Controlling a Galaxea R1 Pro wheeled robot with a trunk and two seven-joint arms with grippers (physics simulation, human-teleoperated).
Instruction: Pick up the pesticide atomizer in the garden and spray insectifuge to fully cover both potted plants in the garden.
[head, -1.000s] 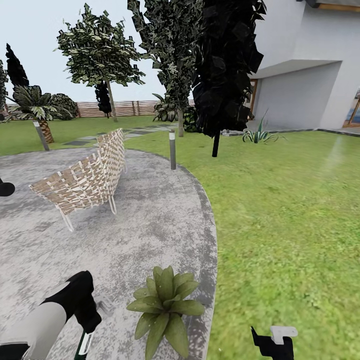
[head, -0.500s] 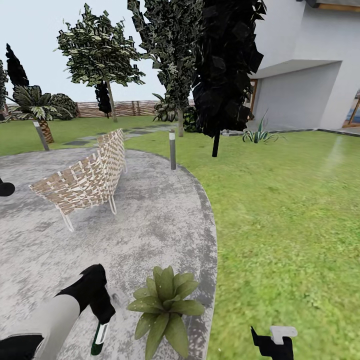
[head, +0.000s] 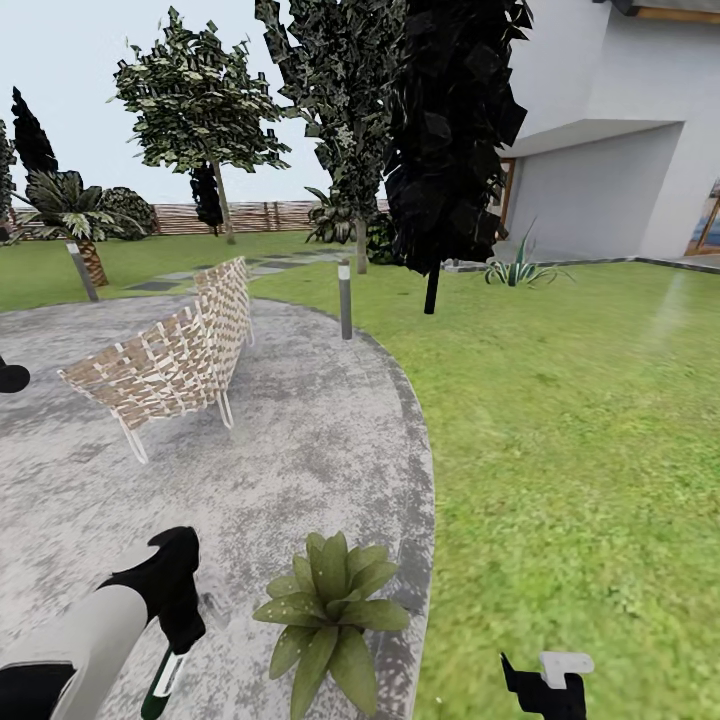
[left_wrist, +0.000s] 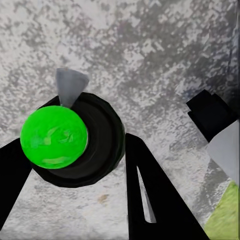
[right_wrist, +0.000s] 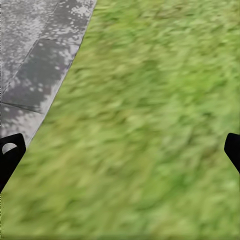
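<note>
A: What takes up most of the head view?

B: The lawn (head: 580, 430) fills the right half, and the round grey patio (head: 300, 450) spreads over the left and centre. A white house (head: 620, 150) sits upper right, dark trees (head: 440, 130) stand at top centre, and a woven chair (head: 170, 360) rests on the patio at middle left.

A: And the potted plant?

B: One potted plant (head: 328, 610) sits at the bottom centre, on the patio close to its edge with the lawn.

A: Where is the pesticide atomizer?

B: At the lower left, in the left hand (head: 172, 640). The pesticide atomizer (head: 160, 685) points down at the patio, just left of the plant. From the left wrist view its bright green end (left_wrist: 54, 136) sits between the dark fingers (left_wrist: 150, 200), which are closed on it.

A: The right hand?

B: The right hand (head: 545, 680) is at the bottom right over grass. Its fingertips (right_wrist: 10, 157) stand wide apart, holding nothing.
</note>
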